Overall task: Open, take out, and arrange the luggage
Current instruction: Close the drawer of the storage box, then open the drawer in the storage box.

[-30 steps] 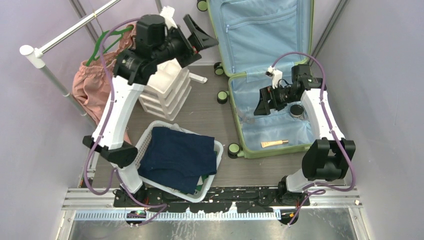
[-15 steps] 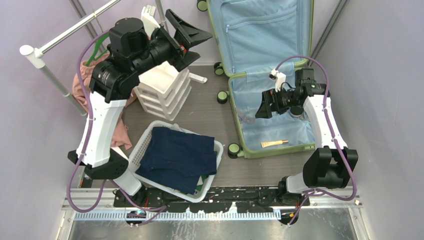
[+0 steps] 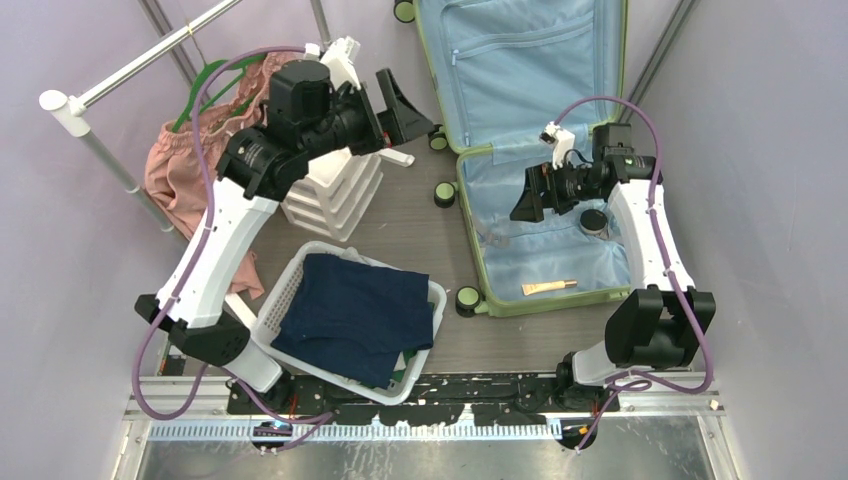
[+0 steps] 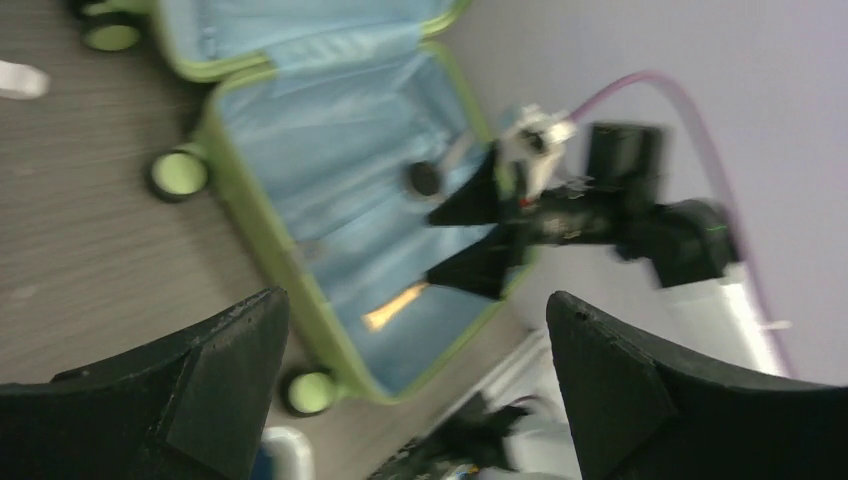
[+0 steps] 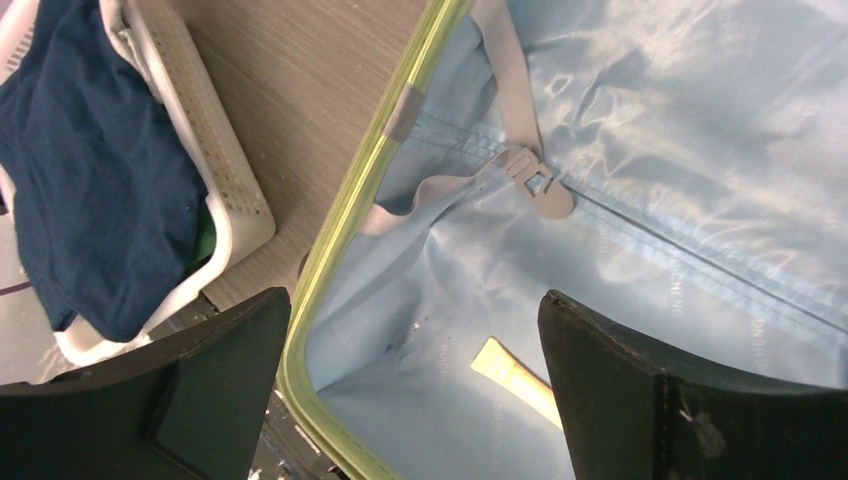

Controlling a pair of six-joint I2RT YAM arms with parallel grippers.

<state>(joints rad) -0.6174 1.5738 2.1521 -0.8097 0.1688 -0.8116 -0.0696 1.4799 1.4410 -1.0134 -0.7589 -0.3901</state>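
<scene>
Rail side: clothes rail (image 3: pixel 110 82) at ten o'clock carries a pink garment (image 3: pixel 172 172) on a green hanger (image 3: pixel 218 70).
Left gripper (image 4: pixel 415 305): jaws released and empty, held high at eleven o'clock over the white drawer unit (image 3: pixel 335 190), facing the luggage.
Basket (image 3: pixel 288 272): at seven o'clock, holding a navy garment (image 3: pixel 350 312).
Luggage (image 3: pixel 505 262): lies open from one to three o'clock, far half at one, near half flat at three; the blue lining is bare but for small items.
Right gripper (image 3: pixel 523 203): jaws released, grasping nothing, poised over the near half, just beside a dark round jar (image 3: pixel 594 221); a tan tube (image 3: pixel 548 287) lies at five o'clock of it.
Risk, left: a swing toward the luggage could clip the drawer unit or brush the hanger, since both sit close under that arm.
Risk, middle: both arms reaching into the same half could collide.
Risk, right: fingers coming down may pinch slack lining or the strap buckle (image 5: pixel 537 185) instead of an item; the flat tube would probably skid on the slick fabric.
Counts: one rail, one hanger, one pink garment, two grippers, one drawer unit, one basket, one navy garment, one luggage with four wheels (image 3: pixel 467 300) in view, one jar, one tube, one buckle.
</scene>
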